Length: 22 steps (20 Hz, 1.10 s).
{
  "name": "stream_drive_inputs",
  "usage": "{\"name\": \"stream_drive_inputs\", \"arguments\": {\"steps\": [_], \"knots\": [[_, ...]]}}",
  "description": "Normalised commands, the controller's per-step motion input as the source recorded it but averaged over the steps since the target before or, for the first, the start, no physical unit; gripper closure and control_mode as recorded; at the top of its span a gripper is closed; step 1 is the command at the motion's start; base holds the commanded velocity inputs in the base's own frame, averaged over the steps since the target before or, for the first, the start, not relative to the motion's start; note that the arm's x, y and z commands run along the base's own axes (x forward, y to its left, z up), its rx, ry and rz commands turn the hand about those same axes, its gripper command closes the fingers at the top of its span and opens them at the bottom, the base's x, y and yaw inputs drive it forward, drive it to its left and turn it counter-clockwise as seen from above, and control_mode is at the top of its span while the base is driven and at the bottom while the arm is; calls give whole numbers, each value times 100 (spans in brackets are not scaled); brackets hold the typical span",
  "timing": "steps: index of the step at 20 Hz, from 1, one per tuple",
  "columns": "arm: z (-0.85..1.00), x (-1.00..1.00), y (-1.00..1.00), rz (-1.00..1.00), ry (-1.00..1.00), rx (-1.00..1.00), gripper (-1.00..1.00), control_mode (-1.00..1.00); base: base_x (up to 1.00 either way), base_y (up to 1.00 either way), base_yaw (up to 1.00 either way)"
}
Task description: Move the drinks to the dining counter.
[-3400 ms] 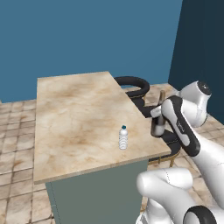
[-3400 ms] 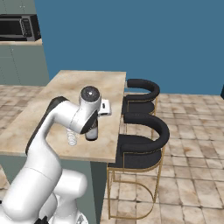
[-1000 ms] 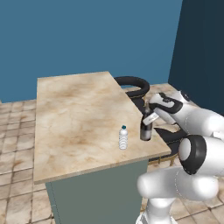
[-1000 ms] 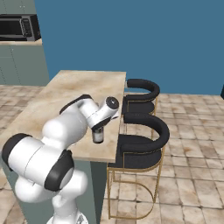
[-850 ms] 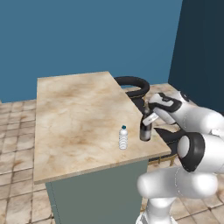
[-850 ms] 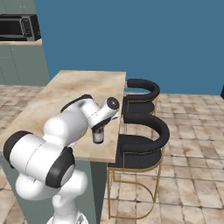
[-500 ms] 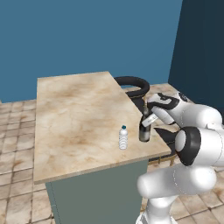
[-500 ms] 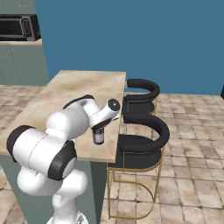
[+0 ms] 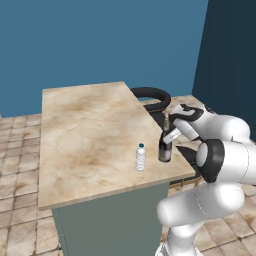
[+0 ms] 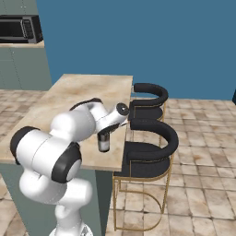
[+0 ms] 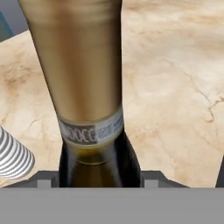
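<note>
The claw (image 9: pixel 171 134) sits at the neck of the wine bottle (image 9: pixel 165 145), near the right edge of the counter (image 9: pixel 85 125). In the hand view the tan neck (image 11: pixel 78 65) stands close before the camera, with a dark fingertip (image 11: pixel 220 173) close on each side of the bottle at the bottom of the view, so the jaws look closed on the glass; both fingers show, but I cannot tell for sure whether anything touches the bottle. The bottle stands upright on the marble top, its dark body (image 10: pixel 104 142) just under the hand in the right base view.

The water bottle (image 9: pixel 141 157) stands upright just beside the wine bottle, nearer the middle of the top, apart from it; its ribbed side (image 11: pixel 13 157) shows at the lower left of the hand view. Both drinks are on the near part of the counter.

The top is long beige marble on a grey-green base (image 9: pixel 115 220). 2 black stools (image 10: pixel 150 143) with gold legs stand along the counter's right side. Behind is a blue wall (image 9: pixel 100 40), a tiled floor (image 10: pixel 198 161), and a microwave (image 10: pixel 18 28) on a far worktop.
</note>
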Motion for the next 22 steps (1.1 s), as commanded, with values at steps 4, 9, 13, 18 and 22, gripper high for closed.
{"name": "stream_drive_inputs", "arguments": {"steps": [4,9,13,18,22], "knots": [[-18,4,0,1,0,0,100,-100,0,0,0],[-13,0,0,1,0,0,100,-100,0,0,0],[-14,-6,0,0,3,0,-100,-100,0,0,0],[-5,-8,0,0,3,0,-100,-100,0,0,0],[0,-13,0,1,0,0,-100,-100,0,0,0]]}}
